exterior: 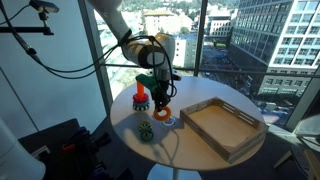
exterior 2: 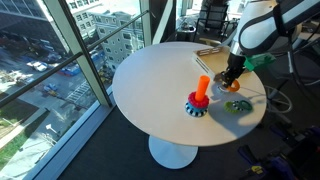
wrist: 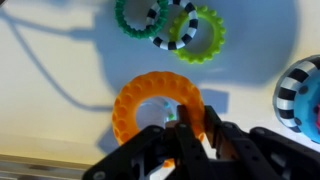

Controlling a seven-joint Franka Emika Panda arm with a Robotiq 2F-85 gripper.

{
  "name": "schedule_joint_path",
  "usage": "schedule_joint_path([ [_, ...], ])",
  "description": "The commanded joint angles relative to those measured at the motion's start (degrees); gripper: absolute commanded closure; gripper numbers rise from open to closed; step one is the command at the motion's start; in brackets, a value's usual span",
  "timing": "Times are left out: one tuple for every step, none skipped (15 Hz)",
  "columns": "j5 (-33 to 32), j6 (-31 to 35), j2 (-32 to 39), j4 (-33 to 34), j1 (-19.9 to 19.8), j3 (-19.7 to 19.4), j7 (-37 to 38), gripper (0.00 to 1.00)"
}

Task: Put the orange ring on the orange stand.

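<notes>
Black claw (wrist: pixel 188 132): reaching in from the lower edge of the wrist view, its jaws drawn together and pinching one side of the ring's band. One finger seems to be sitting in the hole and the other outside. Gripping the band alone is leaving the hole free for the peg.
Orange ring (wrist: pixel 128 105): held tilted under the claw, clear of the bench. It is not yet on the stand.
Orange stand (exterior: pixel 141 96): standing upright just beside the ring, with a red ring and a blue ring already on its peg and its striped base showing at the right edge of the wrist view. The upright peg is probably calling for a lift, a short sideways carry, and a lowering with the hole centred over the tip.
Likely risk: a one-sided pinch is probably letting the ring tilt, so it may catch on the peg top.
Yellow-green ring, green ring and black-and-white striped ring (wrist: pixel 140 15): lying together beyond the orange ring, touching or overlapping each other, apart from the grasp and not obstructing it.
Wooden tray (exterior: pixel 205 135): sitting well apart from the stand and taking no part in this step.
White bench (exterior 2: pixel 150 90): carrying everything on its round top beside the windows.
</notes>
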Motion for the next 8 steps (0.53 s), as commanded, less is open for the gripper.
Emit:
schedule_joint_path([
  [-1.82,-6.95,-2.36,2.63,1.44,-0.54,-0.6,0.92],
  [-2.53,-8.66,-2.91,3.25,1.97,-0.62,-0.2,0.92],
  [-3.51,-10.23,-3.41,3.9,2.59,-0.8,0.39,0.92],
  [-4.17,-11.77,-3.82,4.53,3.01,-0.78,0.52,0.92],
  [-4.8,-13.47,-4.37,5.21,3.39,-0.64,0.34,0.92],
  [-5.28,-15.15,-4.81,5.87,3.71,-0.5,0.15,0.92],
  [-5.92,-16.88,-5.24,6.55,4.12,-0.39,0.05,0.92],
  [-6.41,-18.3,-5.62,7.15,4.5,-0.26,-0.01,0.92],
])
